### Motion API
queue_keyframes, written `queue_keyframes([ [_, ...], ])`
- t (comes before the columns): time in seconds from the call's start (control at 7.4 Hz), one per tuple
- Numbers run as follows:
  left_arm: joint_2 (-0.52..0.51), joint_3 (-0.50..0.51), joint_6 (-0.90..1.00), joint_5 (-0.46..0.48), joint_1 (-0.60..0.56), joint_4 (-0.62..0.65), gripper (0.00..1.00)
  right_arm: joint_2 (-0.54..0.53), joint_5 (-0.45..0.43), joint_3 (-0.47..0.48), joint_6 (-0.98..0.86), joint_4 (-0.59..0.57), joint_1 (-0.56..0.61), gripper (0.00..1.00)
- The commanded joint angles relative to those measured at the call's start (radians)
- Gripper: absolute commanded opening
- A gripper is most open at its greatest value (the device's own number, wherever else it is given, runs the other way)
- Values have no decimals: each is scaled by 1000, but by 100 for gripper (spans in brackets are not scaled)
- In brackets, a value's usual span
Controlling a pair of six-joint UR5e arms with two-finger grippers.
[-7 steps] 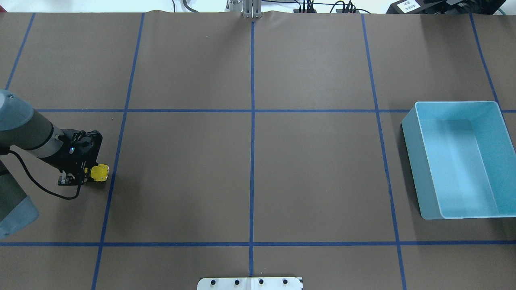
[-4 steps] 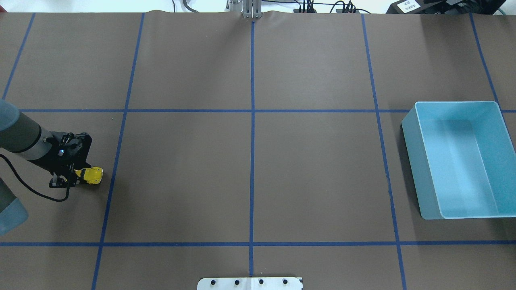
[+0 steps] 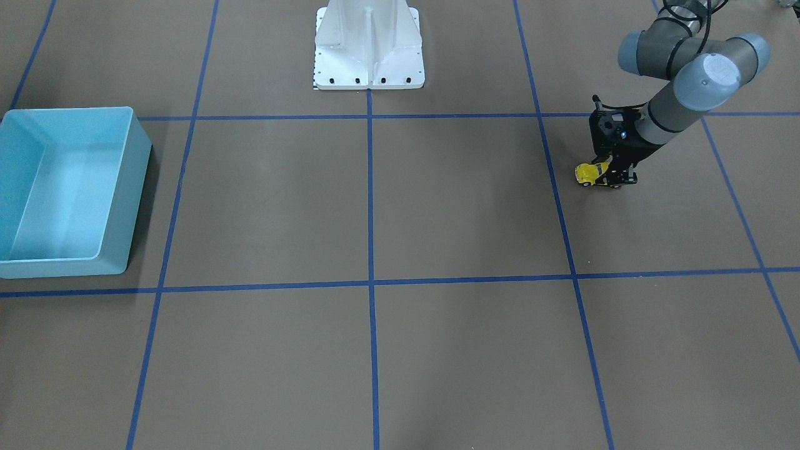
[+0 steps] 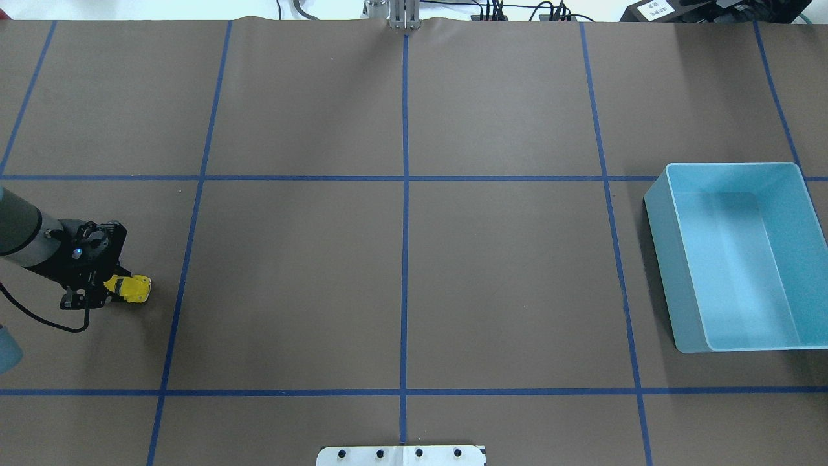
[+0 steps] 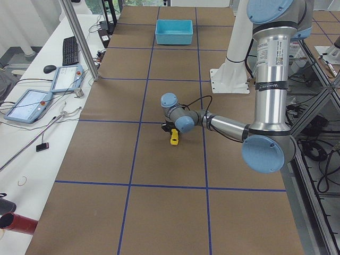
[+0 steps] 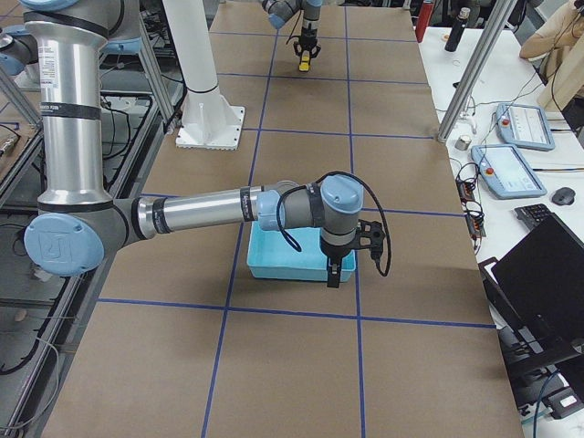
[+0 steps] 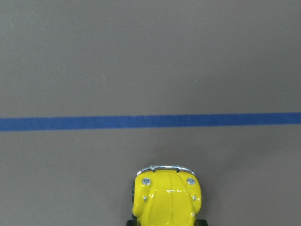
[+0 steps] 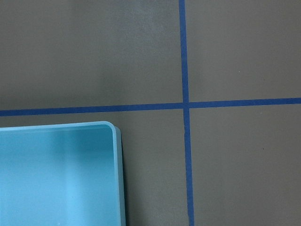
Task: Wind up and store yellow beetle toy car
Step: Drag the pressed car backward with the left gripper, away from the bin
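The yellow beetle toy car (image 4: 134,288) sits low at the table's far left, nose pointing toward the middle. My left gripper (image 4: 114,287) is shut on its rear. The front-facing view shows the car (image 3: 586,174) sticking out of the black fingers, and the left wrist view shows its bonnet (image 7: 167,200) just short of a blue tape line. My right gripper (image 6: 333,276) hangs beside the near wall of the light blue bin (image 6: 274,265); I cannot tell whether it is open or shut. The bin (image 4: 660,259) stands empty at the far right.
Blue tape lines (image 4: 405,194) divide the brown table cover into a grid. The white robot base (image 3: 369,44) stands at the table's robot-side edge. A side bench with tablets (image 5: 29,103) and a keyboard runs along the far side. A person's sleeve (image 6: 558,27) shows there.
My left gripper has pulled the yellow car leftward over the table, away from the nearby blue tape line, and slightly toward the robot. The bin has not moved.
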Motion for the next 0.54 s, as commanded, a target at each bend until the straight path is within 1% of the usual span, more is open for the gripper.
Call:
queue_keyframes([
  [0.0, 17, 33, 17, -47, -27, -52, 0, 1, 0, 0, -1, 0, 0, 100],
  [0.14, 18, 48, 59, -54, -48, -52, 0, 1, 0, 0, -1, 0, 0, 100],
  [0.41, 24, 62, 74, -60, -64, -54, 0, 3, 0, 2, -1, 0, 0, 100],
])
